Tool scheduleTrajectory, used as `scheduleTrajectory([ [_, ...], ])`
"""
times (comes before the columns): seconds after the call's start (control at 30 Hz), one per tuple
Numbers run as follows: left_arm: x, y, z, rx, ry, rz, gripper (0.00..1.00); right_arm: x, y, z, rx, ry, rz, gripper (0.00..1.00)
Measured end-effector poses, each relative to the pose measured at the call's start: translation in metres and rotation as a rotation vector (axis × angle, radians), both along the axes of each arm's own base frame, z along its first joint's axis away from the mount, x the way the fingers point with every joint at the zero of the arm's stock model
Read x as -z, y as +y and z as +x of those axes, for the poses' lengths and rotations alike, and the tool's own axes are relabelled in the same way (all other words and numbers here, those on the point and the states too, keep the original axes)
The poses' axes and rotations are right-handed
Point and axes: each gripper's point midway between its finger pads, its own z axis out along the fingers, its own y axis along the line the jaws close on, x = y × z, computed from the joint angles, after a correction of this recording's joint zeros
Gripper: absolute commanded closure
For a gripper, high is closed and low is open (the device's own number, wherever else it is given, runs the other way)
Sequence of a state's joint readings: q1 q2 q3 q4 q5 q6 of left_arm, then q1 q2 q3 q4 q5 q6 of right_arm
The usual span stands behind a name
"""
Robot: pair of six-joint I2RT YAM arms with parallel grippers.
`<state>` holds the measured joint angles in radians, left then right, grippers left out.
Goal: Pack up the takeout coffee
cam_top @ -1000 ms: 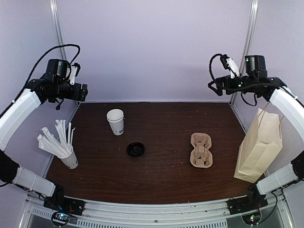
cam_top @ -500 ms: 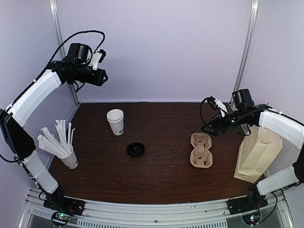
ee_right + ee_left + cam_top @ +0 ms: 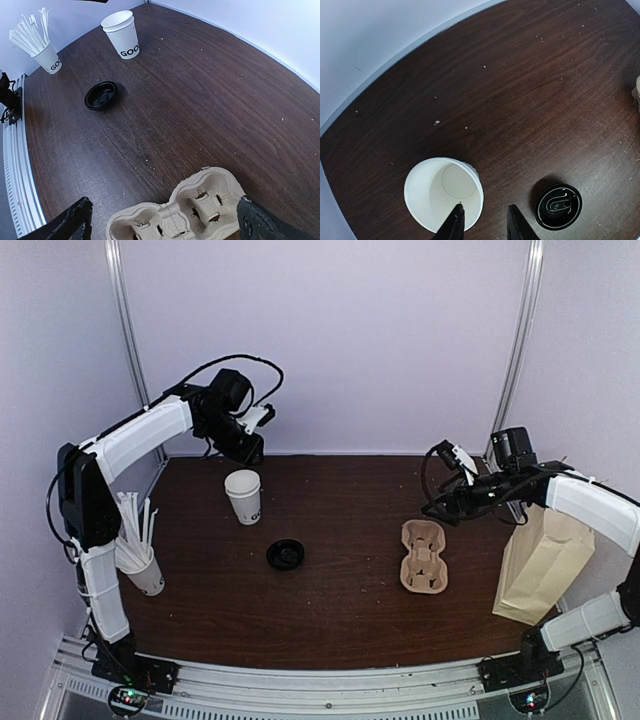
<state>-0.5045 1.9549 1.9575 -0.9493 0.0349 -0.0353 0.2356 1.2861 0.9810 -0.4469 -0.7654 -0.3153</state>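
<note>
The takeout coffee cup [image 3: 243, 496], white with dark print, stands lidless and empty at the back left of the table. Its black lid [image 3: 286, 554] lies flat on the wood to the cup's front right. My left gripper [image 3: 252, 450] hovers above the cup. In the left wrist view its fingers [image 3: 454, 225] stand a narrow gap apart, holding nothing, with the cup [image 3: 443, 197] and lid [image 3: 558, 206] below. My right gripper [image 3: 440, 510] hangs wide open and empty over the brown pulp carrier [image 3: 423, 556]. The right wrist view shows the carrier [image 3: 175, 215] between its spread jaws.
A white cup full of wrapped straws [image 3: 140, 565] stands at the left edge. A tall kraft paper bag [image 3: 545, 560] stands upright at the right edge, beside the right arm. White walls close the back and sides.
The left arm has swung down from high at the back left to just above the cup, its jaws narrowing. The right arm dropped to the carrier and has stayed there since.
</note>
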Motion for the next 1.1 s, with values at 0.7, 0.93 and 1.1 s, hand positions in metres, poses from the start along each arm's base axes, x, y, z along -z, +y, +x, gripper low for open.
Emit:
scheduleTrajectory([
  [0.7, 0.062, 0.007, 0.007, -0.077, 0.139, 0.100, 0.60, 0.001, 0.001, 0.000, -0.016, -0.019, -0.006, 0.00],
  [0.93, 0.073, 0.011, 0.010, -0.091, 0.155, 0.138, 0.69, 0.001, 0.001, 0.000, -0.018, -0.021, -0.008, 0.00],
  [1.1, 0.075, 0.010, 0.013, -0.094, 0.155, 0.145, 0.72, 0.001, 0.001, 0.000, -0.019, -0.023, -0.009, 0.00],
])
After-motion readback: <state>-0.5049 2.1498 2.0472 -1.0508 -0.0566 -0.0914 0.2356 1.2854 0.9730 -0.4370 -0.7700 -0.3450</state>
